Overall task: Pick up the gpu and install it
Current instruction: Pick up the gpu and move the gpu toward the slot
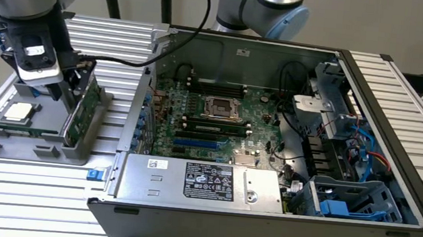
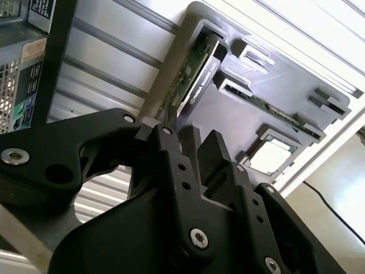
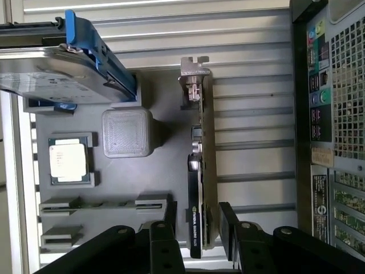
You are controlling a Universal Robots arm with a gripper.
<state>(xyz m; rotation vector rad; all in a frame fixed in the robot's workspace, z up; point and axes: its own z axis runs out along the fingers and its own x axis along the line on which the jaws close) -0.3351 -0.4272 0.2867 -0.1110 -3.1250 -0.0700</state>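
My hand [image 3: 198,216] open, empty. Fingers [image 3: 171,220] straddle gpu [image 3: 201,165], gap showing each side, no contact I can see. Gpu stands on edge in slot along grey tray [image 3: 154,177] edge nearest computer case [image 1: 263,229]. Long axis runs between my fingers, flat faces toward them. Squeeze line looks square across thin card.

One gpu [image 3: 204,142], one CPU chip [image 3: 68,161], one hard drive [image 3: 51,68], one grey tray [image 3: 165,165], one computer case [image 1: 248,228], one claw [image 3: 199,216]
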